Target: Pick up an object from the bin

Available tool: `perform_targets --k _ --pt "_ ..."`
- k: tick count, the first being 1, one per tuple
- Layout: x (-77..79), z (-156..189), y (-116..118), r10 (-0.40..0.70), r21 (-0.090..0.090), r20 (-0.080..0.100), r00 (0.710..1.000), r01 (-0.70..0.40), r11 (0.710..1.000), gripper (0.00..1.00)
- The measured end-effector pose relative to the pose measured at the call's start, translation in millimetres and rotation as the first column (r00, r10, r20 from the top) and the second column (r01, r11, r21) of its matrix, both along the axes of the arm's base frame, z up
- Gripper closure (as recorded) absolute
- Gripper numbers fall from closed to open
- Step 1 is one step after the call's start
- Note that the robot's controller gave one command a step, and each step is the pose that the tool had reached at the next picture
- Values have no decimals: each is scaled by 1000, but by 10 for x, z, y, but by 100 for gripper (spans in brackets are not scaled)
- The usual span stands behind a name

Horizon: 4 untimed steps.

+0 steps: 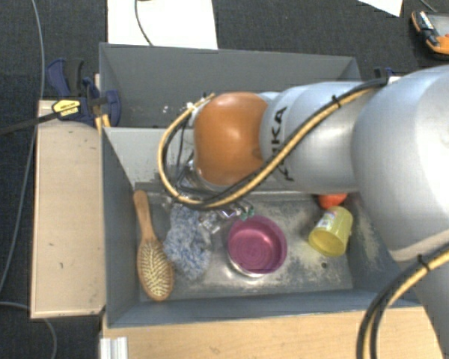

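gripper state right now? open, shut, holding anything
gripper: cannot be told whether open or closed; it is down in the bin by the grey fuzzy cloth and the pink bowl

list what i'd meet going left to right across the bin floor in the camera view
wooden hairbrush with an oval bristled head → grey-blue fuzzy cloth → round magenta bowl → yellow plastic bottle lying tilted
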<state>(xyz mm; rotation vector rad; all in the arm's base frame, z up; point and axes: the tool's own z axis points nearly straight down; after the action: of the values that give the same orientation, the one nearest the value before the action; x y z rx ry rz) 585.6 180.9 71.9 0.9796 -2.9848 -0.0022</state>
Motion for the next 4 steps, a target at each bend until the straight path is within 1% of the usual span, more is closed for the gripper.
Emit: perform_targets --k 1,2,3,4 --pt "-118 -7 -76 -366 2 4 930 366 931 0" --pt "-12 -31 -14 -8 2 1 1000 8 1000 0" --pt "-103 0 -77 -348 4 7 937 348 937 0" --pt "-14 -18 -24 -56 3 3 998 56 998 100"
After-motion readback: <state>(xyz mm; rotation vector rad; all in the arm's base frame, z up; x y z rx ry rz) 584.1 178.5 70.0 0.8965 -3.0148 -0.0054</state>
